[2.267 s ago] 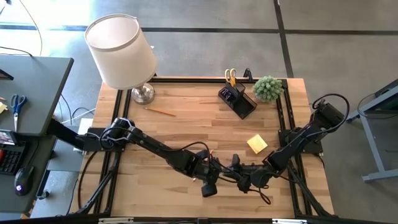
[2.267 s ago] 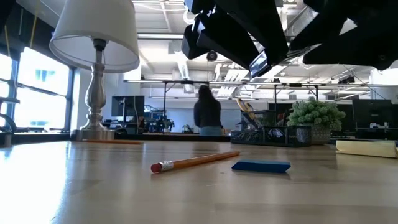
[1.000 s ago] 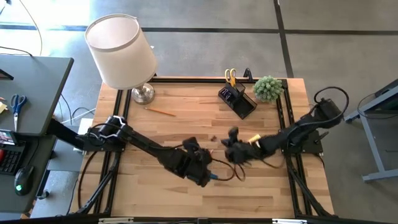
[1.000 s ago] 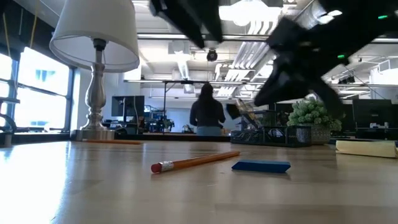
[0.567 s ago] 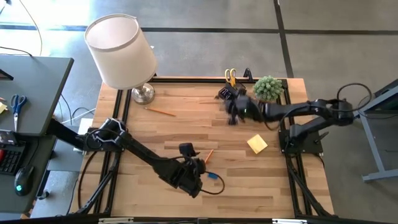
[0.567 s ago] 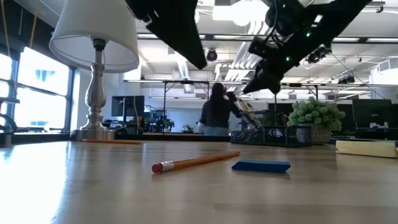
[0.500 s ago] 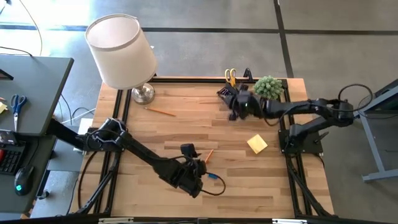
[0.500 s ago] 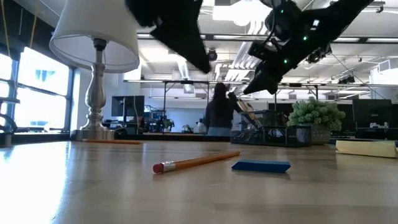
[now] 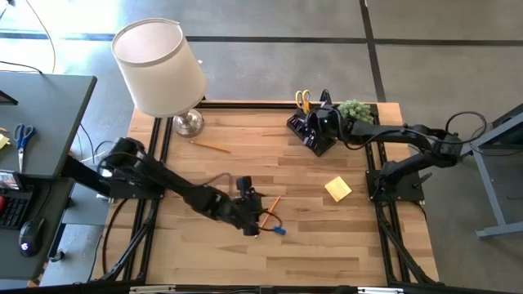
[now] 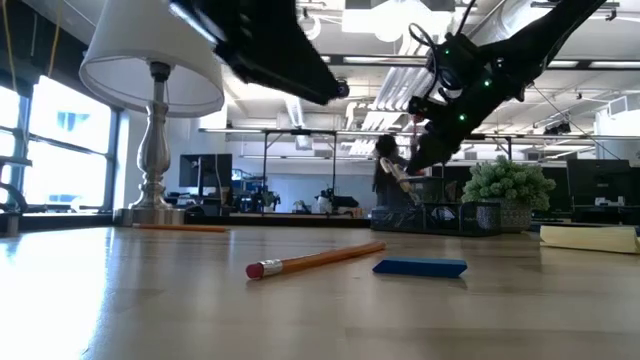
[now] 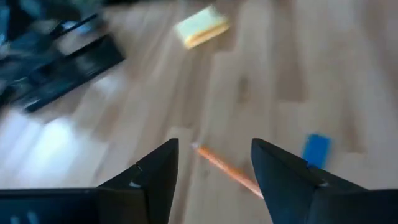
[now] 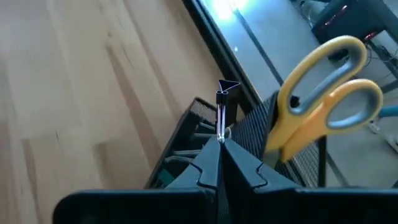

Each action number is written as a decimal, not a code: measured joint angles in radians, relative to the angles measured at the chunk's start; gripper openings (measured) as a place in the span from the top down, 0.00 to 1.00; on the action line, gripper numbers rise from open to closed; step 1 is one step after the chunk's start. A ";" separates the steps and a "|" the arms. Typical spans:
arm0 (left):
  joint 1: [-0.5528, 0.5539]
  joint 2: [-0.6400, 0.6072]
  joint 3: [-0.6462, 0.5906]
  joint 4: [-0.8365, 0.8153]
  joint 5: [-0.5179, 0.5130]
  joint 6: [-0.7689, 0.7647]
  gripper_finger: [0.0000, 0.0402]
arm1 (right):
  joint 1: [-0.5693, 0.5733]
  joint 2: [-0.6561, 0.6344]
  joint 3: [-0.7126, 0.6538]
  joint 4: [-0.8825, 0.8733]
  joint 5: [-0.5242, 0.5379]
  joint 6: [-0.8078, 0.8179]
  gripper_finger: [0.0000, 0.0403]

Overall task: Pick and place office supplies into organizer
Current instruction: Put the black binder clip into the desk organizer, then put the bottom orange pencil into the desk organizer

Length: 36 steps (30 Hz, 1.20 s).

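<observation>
- The right gripper (image 12: 219, 149) reached to the table's far right, just over the black organizer (image 9: 313, 133), its fingers pinched together on a small black binder clip (image 12: 222, 111) whose silver wire handles stood up between the tips.
- Yellow-handled scissors (image 12: 323, 112) stood handles-up in the organizer's upright compartment, just beside the held clip, with a small green plant (image 9: 356, 110) to the organizer's right.
- The left gripper (image 11: 214, 163) hung over the near middle of the wooden table (image 9: 229, 167), its two dark fingers parted and holding nothing.
- Directly under that gripper lay an orange pencil (image 11: 225, 168) with a small blue eraser (image 11: 315, 151) near it; in the low view the two sat close together, apart from each other.
- A yellow sticky-note pad (image 9: 337, 189) lay flat on the right half of the table, to the right of the left gripper and nearer than the organizer.
- A second orange pencil (image 9: 211, 145) rested at the far left, near the base of the white-shaded lamp (image 9: 160, 67).
</observation>
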<state>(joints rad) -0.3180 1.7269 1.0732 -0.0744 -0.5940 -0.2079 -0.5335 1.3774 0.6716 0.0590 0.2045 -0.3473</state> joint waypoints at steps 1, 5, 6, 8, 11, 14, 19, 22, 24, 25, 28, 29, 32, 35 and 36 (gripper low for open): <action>0.002 -0.023 -0.043 0.078 0.020 0.019 0.53 | 0.000 0.008 0.001 0.009 0.003 0.010 1.00; 0.010 -0.069 -0.182 0.444 0.127 0.062 0.53 | -0.004 0.031 0.002 -0.006 0.005 0.044 0.99; 0.010 -0.070 -0.205 0.525 0.152 0.066 0.53 | -0.007 0.033 0.001 -0.024 0.003 0.057 0.99; 0.011 -0.070 -0.248 0.660 0.207 0.065 0.53 | -0.010 0.050 0.001 -0.006 0.001 0.063 0.97; 0.010 -0.067 -0.267 0.742 0.252 0.061 0.53 | -0.010 0.066 0.000 -0.010 -0.007 0.083 0.95; 0.009 -0.066 -0.269 0.764 0.271 0.049 0.53 | -0.010 0.080 0.001 -0.012 -0.021 0.098 0.94; 0.009 -0.066 -0.268 0.781 0.297 0.046 0.53 | -0.012 0.091 0.000 -0.010 -0.019 0.104 0.92; 0.009 -0.066 -0.268 0.776 0.295 0.046 0.53 | -0.012 0.089 0.001 -0.014 -0.018 0.107 0.91; 0.010 -0.065 -0.269 0.773 0.295 0.046 0.53 | -0.012 0.089 0.001 -0.010 -0.018 0.107 0.89; 0.010 -0.065 -0.269 0.771 0.295 0.046 0.53 | -0.012 0.089 0.001 -0.011 -0.018 0.107 0.88; 0.010 -0.065 -0.269 0.766 0.289 0.046 0.53 | -0.012 0.089 0.001 -0.010 -0.020 0.108 0.86; 0.010 -0.065 -0.269 0.764 0.288 0.046 0.53 | -0.012 0.089 0.001 -0.011 -0.020 0.108 0.85; 0.010 -0.065 -0.269 0.759 0.288 0.045 0.53 | -0.012 0.088 0.001 -0.011 -0.028 0.108 0.84; 0.010 -0.065 -0.269 0.759 0.288 0.044 0.53 | -0.012 0.088 0.001 -0.010 -0.094 0.112 0.85; 0.010 -0.065 -0.269 0.758 0.287 0.044 0.53 | -0.012 0.088 0.001 -0.011 -0.117 0.121 0.85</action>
<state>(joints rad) -0.3077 1.6619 0.8047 0.6840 -0.3065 -0.1635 -0.5453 1.4654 0.6724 0.0478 0.0873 -0.2261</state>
